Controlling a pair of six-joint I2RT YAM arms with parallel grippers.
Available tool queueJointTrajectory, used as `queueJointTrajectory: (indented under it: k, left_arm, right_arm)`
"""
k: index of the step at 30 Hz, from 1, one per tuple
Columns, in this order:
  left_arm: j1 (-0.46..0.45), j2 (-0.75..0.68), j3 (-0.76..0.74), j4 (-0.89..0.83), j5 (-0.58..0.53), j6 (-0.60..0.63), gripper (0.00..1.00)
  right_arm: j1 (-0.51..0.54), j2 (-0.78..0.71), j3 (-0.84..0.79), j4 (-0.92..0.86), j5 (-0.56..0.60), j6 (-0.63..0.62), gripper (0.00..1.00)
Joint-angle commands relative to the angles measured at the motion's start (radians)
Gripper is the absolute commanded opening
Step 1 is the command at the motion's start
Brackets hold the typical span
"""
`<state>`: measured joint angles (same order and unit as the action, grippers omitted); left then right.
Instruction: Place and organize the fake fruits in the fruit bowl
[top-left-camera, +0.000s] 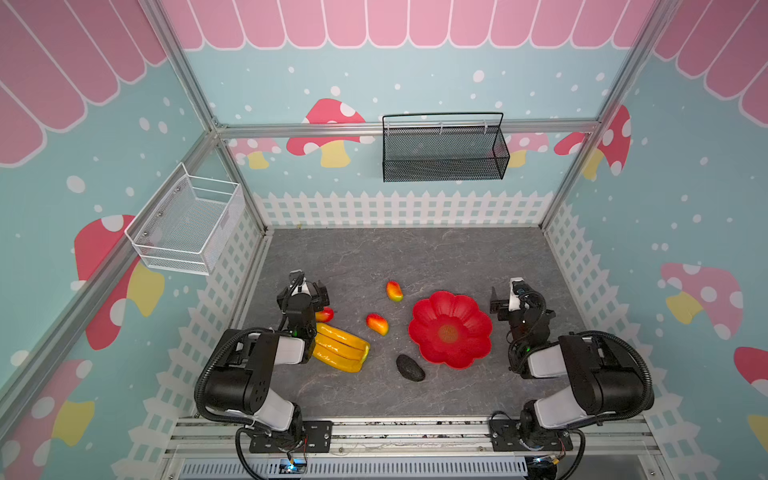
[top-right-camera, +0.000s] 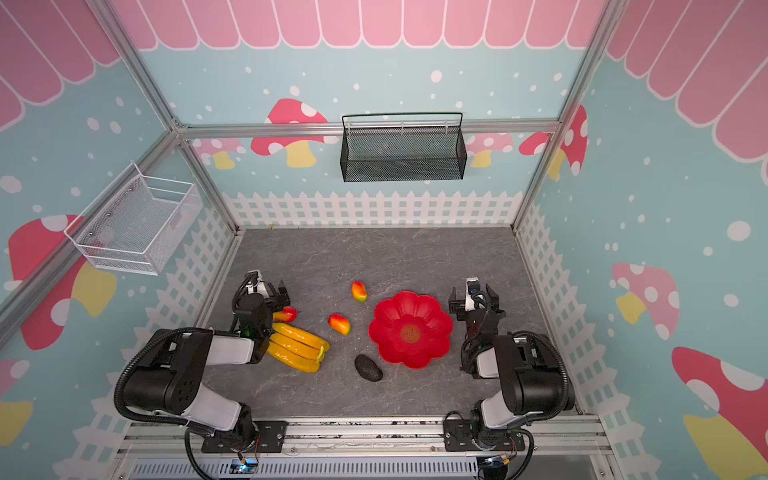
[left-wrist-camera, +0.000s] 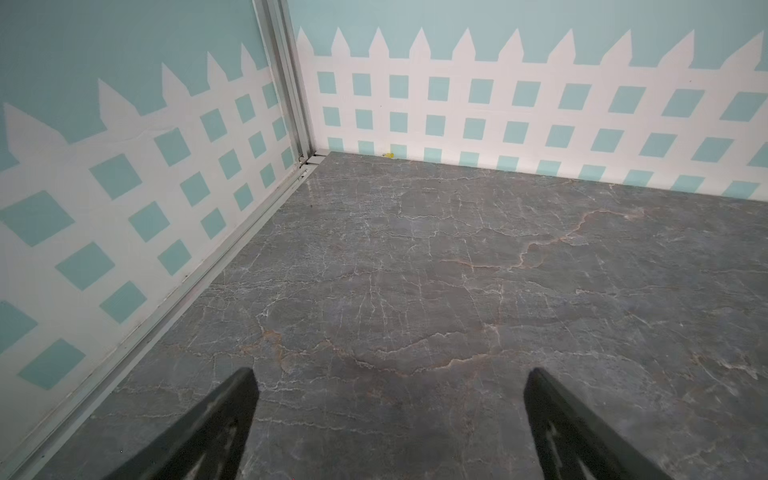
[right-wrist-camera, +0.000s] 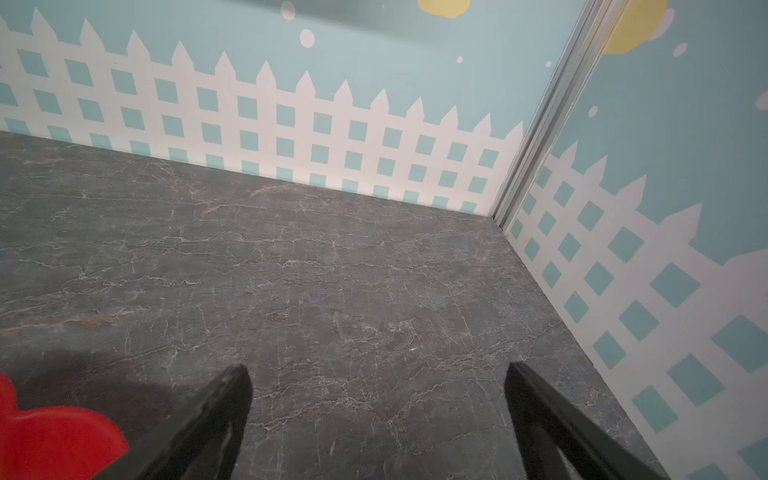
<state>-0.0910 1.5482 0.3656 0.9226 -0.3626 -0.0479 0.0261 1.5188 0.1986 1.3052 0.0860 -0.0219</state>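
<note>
Top views, both: seeing the fruit bowl (top-left-camera: 451, 332) sitting empty on the surface (top-left-camera: 395, 253), right of middle, with all the fake fruits lying outside it. Noting the banana bunch (top-left-camera: 338, 349) and one mango (top-left-camera: 325, 314) partly hidden behind the left arm (top-left-camera: 249, 365), a second mango (top-left-camera: 377, 324) and a third mango (top-left-camera: 394, 291) between arm and bowl, and the avocado (top-left-camera: 410, 368) just beside the bowl's near rim. Finding left jaws and right jaws alike standing wide, holding nothing. Judging no placing done yet. Worrying about glossy, rounded mangoes squirting from closing jaws and rolling away, about the left arm nudging the half-hidden mango while reaching, and about the shallow bowl skidding or tipping under fruit landing on a petal.
</note>
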Motion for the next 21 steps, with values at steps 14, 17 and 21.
queueJointTrajectory:
  k: [14,17,21]
  left_arm:
    - [0.008,-0.005,0.015,-0.005,0.013,0.002,1.0]
    - [0.008,-0.006,0.013,-0.002,0.013,0.003,1.0]
    - [0.003,-0.06,-0.036,0.046,-0.011,0.0,1.0]
  right_arm:
    - [-0.005,0.003,0.001,0.009,-0.017,-0.013,0.98]
    - [-0.005,-0.001,-0.003,0.011,-0.016,-0.013,0.98]
    - [0.011,-0.114,-0.071,0.051,0.046,-0.009,0.98]
